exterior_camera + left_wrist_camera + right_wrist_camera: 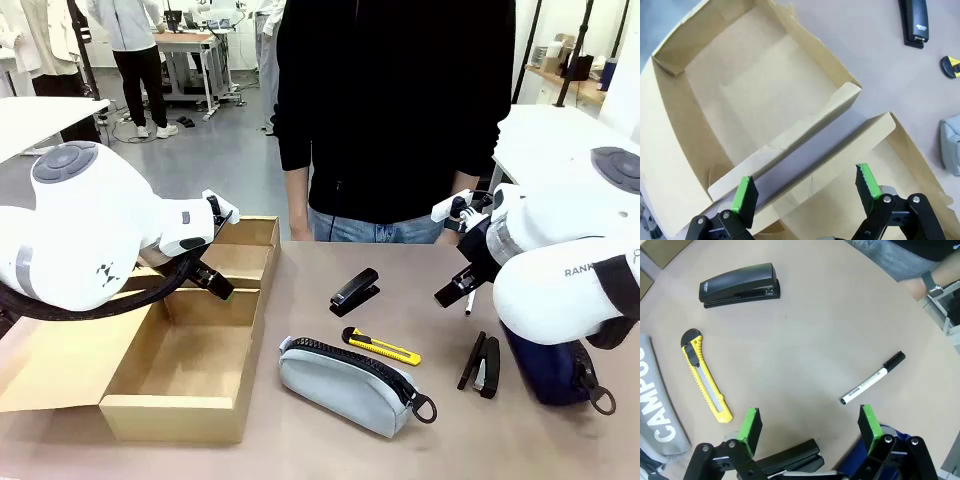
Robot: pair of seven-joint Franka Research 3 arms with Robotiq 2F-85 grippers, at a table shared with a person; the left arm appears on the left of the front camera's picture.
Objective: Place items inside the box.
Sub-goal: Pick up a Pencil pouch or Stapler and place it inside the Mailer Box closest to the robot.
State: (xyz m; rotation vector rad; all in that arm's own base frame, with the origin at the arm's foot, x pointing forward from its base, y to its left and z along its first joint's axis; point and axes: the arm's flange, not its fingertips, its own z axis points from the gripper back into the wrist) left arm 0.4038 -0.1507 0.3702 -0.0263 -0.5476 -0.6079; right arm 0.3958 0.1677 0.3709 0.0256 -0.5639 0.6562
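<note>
Beside the box (180, 415), two staplers (355, 291) (481, 364), two pouches (350, 385) (548, 375), one knife (382, 347)

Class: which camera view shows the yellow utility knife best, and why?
The right wrist view: the utility knife lies whole and close, its slider plain. The front view shows it whole but small; the left wrist view catches just one end at the picture's edge.

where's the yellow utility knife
In the front view the utility knife lies on the table, between the black stapler behind it and the grey pouch in front.
</note>
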